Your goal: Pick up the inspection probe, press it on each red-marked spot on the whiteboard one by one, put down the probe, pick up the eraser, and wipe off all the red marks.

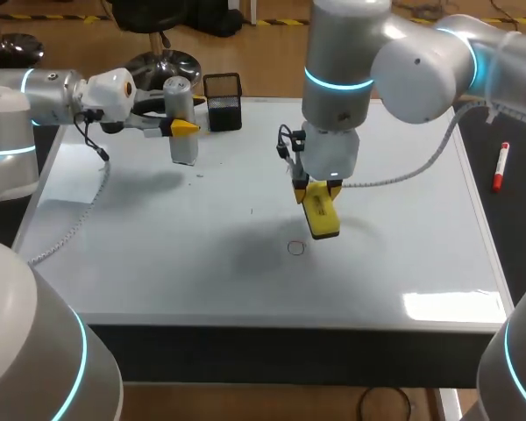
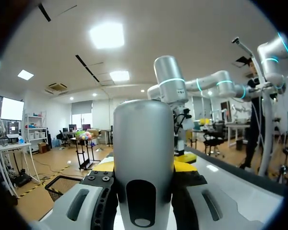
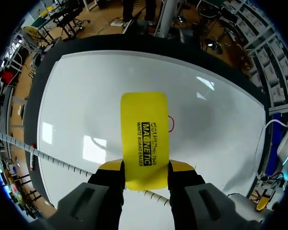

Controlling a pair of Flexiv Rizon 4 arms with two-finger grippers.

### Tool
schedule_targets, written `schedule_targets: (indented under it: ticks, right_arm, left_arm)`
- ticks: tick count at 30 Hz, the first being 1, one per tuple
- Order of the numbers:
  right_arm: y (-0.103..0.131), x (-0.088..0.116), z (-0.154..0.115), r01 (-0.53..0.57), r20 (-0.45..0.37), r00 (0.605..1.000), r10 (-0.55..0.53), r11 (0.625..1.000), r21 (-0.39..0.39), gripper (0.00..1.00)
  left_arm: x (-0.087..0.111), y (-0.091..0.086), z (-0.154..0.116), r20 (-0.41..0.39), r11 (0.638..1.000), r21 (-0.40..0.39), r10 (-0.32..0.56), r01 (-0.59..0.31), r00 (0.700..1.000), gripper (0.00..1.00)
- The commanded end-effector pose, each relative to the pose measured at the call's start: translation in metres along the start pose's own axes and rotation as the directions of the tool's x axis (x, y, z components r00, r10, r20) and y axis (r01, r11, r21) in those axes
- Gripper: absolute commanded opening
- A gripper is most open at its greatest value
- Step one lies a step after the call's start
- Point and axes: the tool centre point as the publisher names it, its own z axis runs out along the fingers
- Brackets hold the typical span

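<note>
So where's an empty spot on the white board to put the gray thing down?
The front left of the whiteboard is bare, and so is the front right corner. It's crowded at the back, around the probe and black mesh cup, and mid-board under the eraser.

Robotics lab. A grey left arm (image 1: 35, 96) and right arm (image 1: 421, 61), ringed with blue light, flank a table-top whiteboard (image 1: 202, 263). A black mesh pen holder (image 1: 223, 101) stands at its far edge, and a red-capped marker (image 1: 501, 167) lies just beyond its right edge.
</note>
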Motion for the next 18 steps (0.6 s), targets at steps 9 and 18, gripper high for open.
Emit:
schedule_targets:
  ticks: [9, 18]
  right_arm:
    - [0.009, -0.025, 0.01, 0.078, 0.004, 0.997, -0.078, 0.997, -0.006, 0.0]
    - [0.015, -0.05, 0.033, 0.128, 0.014, 0.992, -0.127, 0.991, -0.036, 0.0]
  left_arm:
    - [0.0, -0.001, 0.0, 0.0, 1.0, 0.0, 0.002, -0.002, 1.0, 0.0]
    - [0.0, -0.001, 0.0, 0.0, 1.0, 0.0, 0.002, -0.002, 1.0, 0.0]
